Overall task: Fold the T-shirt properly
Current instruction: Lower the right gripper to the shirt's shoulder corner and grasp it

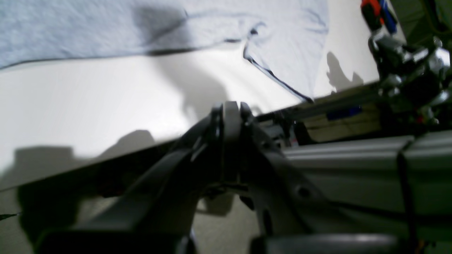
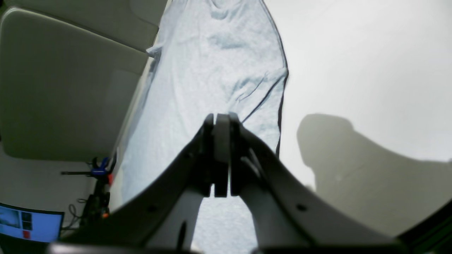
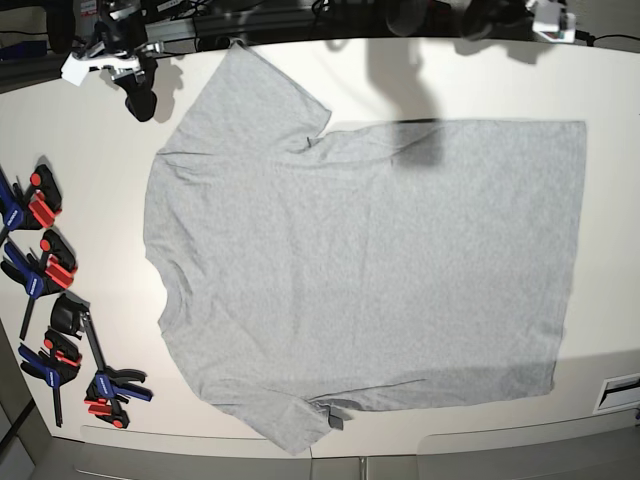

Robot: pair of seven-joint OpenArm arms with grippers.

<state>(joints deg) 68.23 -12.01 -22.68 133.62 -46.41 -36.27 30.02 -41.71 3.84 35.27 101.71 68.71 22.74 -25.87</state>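
The light grey T-shirt point(image 3: 360, 270) lies spread flat, plain side up, on the white table point(image 3: 90, 150), with its collar to the left and its hem to the right. It also shows in the left wrist view point(image 1: 106, 28) and the right wrist view point(image 2: 212, 53). My right gripper point(image 2: 221, 118) is shut and empty; in the base view point(image 3: 140, 100) it sits near the table's back left corner, beside the upper sleeve. My left gripper point(image 1: 231, 106) is shut and empty at the table's back edge, apart from the shirt.
Several red, blue and black clamps point(image 3: 50, 270) lie along the table's left edge; one shows in the right wrist view point(image 2: 100, 171). A lit screen point(image 2: 28, 225) is below the table. An aluminium frame rail point(image 1: 353, 158) runs behind the back edge. The other arm point(image 1: 406, 63) stands far right.
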